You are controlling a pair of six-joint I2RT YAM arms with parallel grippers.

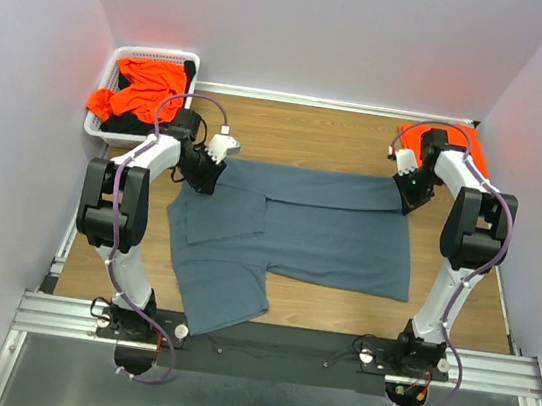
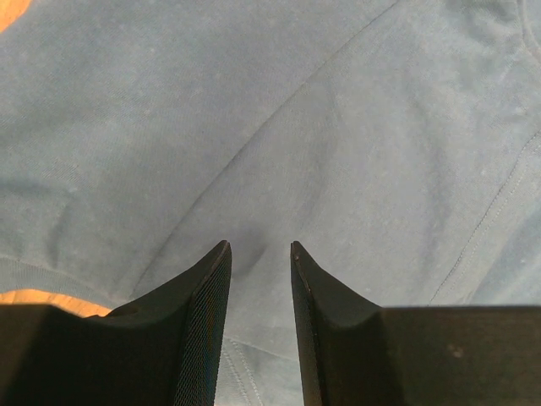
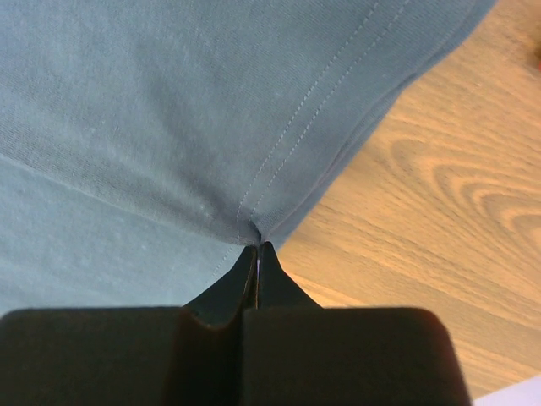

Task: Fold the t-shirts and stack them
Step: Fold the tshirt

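Top view: the blue-grey shirt (image 1: 317, 235) lay spread in the middle of the worktop (image 1: 311, 133). Its far part was doubled over, and its long axis ran left to right. The left hand (image 1: 205, 169) sat at the shirt's far-left corner and the right hand (image 1: 409, 192) at its far-right corner, one at each end of the far edge. More orange shirts (image 1: 144, 84) were heaped in the white basket (image 1: 185, 58) at the far-left corner of the worktop. A lone orange shirt (image 1: 476, 146) lay at the far-right corner, just behind the right arm.

Left wrist view: the left hand (image 2: 259, 249) had its fingers apart. Blue-grey cloth (image 2: 338, 127) lay directly beneath and showed through the gap. No cloth was visibly pinched.

Right wrist view: the right hand (image 3: 257, 247) was together on the shirt (image 3: 211, 101). It pinched the stitched hem at the corner, and bare worktop (image 3: 439, 194) showed to one side.

Judgement: any next fold would pull the far edge toward the near edge. It depends on both ends being held, and only the right end looked secured.
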